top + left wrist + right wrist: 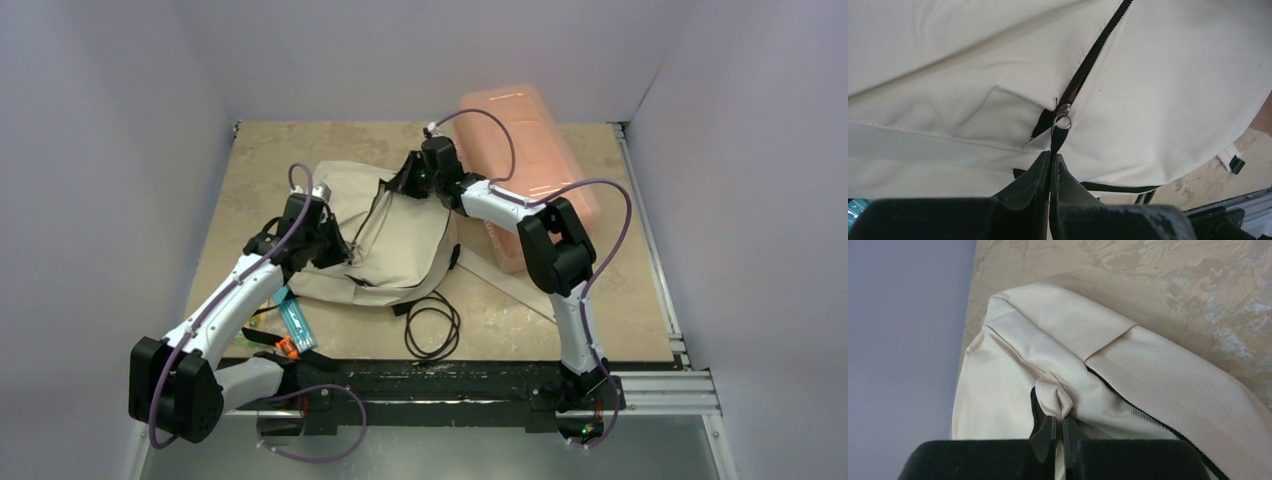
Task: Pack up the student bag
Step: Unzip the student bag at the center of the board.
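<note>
The student bag (400, 250), cream fabric with black zippers, lies in the middle of the table with its top zipper partly open. My left gripper (335, 250) is at the bag's left side, shut on the black zipper pull (1058, 137) that hangs from a metal ring (1064, 121). The right gripper (415, 180) is at the bag's far edge, shut on a pinched fold of bag fabric (1053, 397) beside the zipper (1034, 415). What is inside the bag is hidden.
A translucent pink plastic box (530, 170) lies at the back right, under the right arm. A coiled black cable (432, 325) lies in front of the bag. A teal and orange item (295, 325) sits by the left arm. Grey walls enclose the table.
</note>
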Tool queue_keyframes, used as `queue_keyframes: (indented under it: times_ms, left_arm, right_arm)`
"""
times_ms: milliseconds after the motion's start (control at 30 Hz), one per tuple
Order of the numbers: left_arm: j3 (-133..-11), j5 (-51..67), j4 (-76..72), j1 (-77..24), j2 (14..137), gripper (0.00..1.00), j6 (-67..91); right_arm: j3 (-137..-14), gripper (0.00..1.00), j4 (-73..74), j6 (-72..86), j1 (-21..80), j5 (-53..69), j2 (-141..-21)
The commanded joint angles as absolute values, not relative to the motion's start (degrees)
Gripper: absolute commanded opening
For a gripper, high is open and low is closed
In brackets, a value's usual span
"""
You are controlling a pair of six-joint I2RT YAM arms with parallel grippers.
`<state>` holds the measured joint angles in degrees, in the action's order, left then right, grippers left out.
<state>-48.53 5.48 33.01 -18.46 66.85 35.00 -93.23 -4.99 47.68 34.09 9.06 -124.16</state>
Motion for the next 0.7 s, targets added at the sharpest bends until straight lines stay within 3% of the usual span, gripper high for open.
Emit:
queue_keyframes:
  times_ms: [0,33,67,133,233,333,467,667]
  left_arm:
    - [-44.62,6.14,43.98,-19.16,63.92,0.0,40.16]
    - [-44.46,6.35,44.14,-19.05,63.87,0.0,40.32]
    - [-45.04,6.86,44.86,-18.81,64.12,0.09,40.27]
    - [-47.06,7.09,46.95,-18.24,64.23,0.42,40.61]
    - [-51.21,5.88,50.33,-17.19,62.39,0.61,40.37]
    - [-55.36,6.43,54.28,-13.58,59.07,0.66,39.39]
    - [-64.3,2.45,61.61,-12.31,52.05,0.68,36.66]
    - [-78.96,-8.31,71.62,-12.3,42.57,0.67,35.08]
  right_arm:
    - [-98.2,0.0,-8.45,40.18,31.65,2.78,-124.49]
    - [-99.11,0.0,-8.05,38.66,31.67,4.51,-124.77]
    - [-100.39,0.08,-6.71,37.09,31.74,6.56,-125.06]
    - [-102.53,0.48,-2.51,34.39,31.81,9.23,-124.34]
    - [-103.03,0.74,2.62,28.25,32.92,8.77,-119.8]
    - [-104.94,0.8,11.9,23.54,34.28,7.79,-115.51]
    - [-93.82,0.88,11.85,23.76,38.51,2.22,-104.14]
    - [-77.47,0.88,4.58,33.8,55.75,-6.19,-89.71]
